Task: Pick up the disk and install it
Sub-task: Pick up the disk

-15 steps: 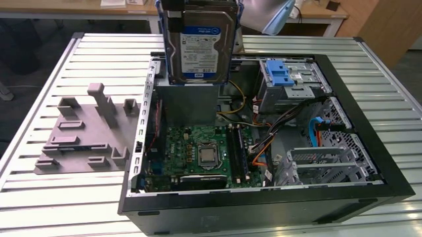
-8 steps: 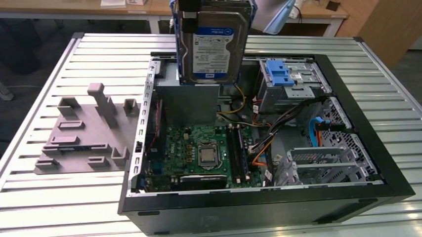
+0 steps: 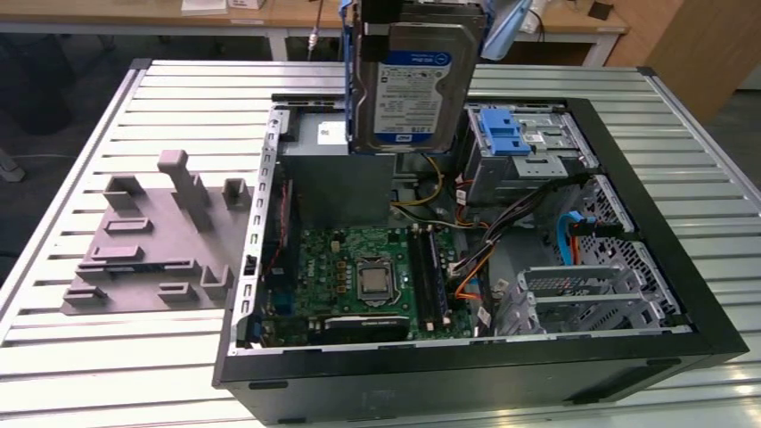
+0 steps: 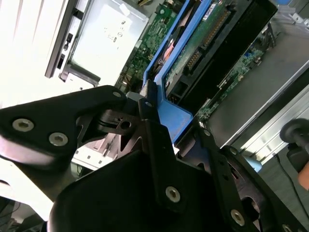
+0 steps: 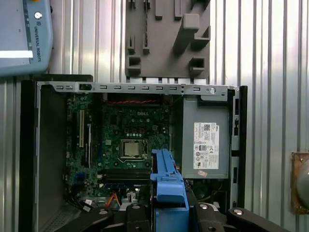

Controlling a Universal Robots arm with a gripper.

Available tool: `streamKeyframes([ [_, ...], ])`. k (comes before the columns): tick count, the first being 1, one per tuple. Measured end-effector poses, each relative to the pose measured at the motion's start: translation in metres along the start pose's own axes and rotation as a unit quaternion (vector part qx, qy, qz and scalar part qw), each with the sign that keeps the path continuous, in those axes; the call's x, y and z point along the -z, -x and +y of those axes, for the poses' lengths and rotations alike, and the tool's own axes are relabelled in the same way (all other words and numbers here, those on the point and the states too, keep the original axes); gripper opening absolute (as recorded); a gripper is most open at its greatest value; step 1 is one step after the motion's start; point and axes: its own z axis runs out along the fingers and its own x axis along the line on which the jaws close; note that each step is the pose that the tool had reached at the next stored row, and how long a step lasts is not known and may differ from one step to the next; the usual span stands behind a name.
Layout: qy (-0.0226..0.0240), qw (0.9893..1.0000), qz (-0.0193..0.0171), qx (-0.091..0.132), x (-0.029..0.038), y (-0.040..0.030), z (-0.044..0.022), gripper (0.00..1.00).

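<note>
Evidently pickup complete: gripper (image 4: 160,123) clamped on the disk (image 3: 414,80), held above the open computer case (image 3: 476,374); installation outstanding.

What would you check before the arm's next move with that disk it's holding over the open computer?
1. Grip on the disk: ok. The gripper is shut on its blue end tab.
2. Disk clear of the case: ok. In the exterior view it hangs upright above the opening.
3. Case open: ok. The motherboard lies exposed.
4. Blue-latched drive cage free to take the disk: cannot tell.
5. Path free of cables: cannot tell. They run just beside the drive cage.
</note>
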Motion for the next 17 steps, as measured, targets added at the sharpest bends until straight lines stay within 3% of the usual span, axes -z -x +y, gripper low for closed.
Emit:
streamKeyframes([
  [3,0.0,1.0,0.0,0.0,0.0001,-0.0004,-0.0058,0.36],
  [11,0.0,1.0,0.0,0.0,0.0001,-0.0005,-0.0061,0.36],
  [17,-0.0001,1.0,-0.0001,-0.003,0.0003,-0.0095,-0.0063,0.36],
])
